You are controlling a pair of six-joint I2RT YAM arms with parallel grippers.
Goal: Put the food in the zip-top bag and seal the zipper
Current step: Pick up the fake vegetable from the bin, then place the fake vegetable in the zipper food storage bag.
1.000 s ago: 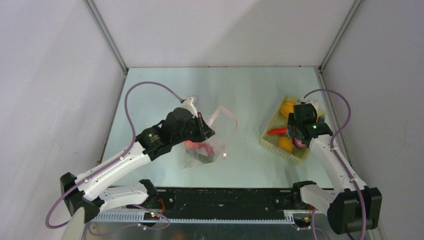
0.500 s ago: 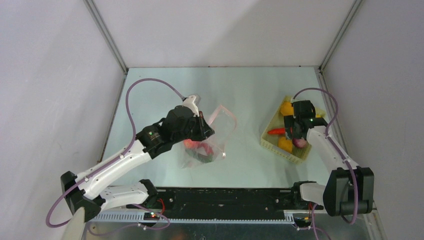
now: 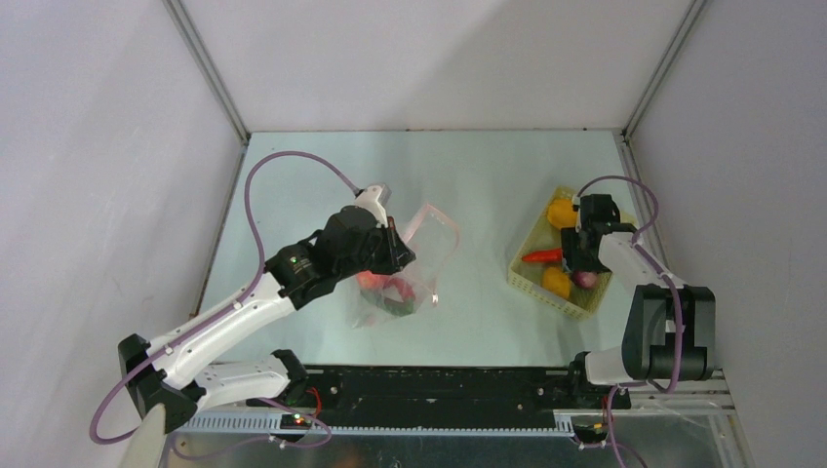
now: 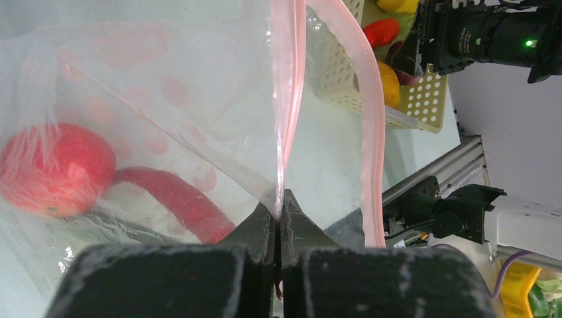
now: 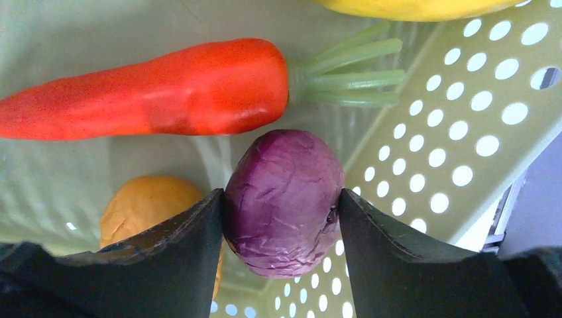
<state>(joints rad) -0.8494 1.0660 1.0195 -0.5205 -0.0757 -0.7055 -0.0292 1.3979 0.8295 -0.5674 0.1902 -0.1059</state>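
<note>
I counted one clear bag (image 3: 439, 249) and one yellow basket (image 3: 561, 304). Four toy foods sat in the basket: one yellow pepper (image 3: 560, 212), one red carrot (image 3: 541, 256), one orange pepper (image 3: 556, 282) and one purple onion (image 5: 283, 202). Through the bag I made out one round red piece (image 4: 53, 169), one curved red piece (image 4: 179, 202) and, less surely, one dark green piece (image 3: 398, 305). Two arms were there, a left arm (image 3: 234, 317) and a right arm (image 3: 668, 331).
</note>
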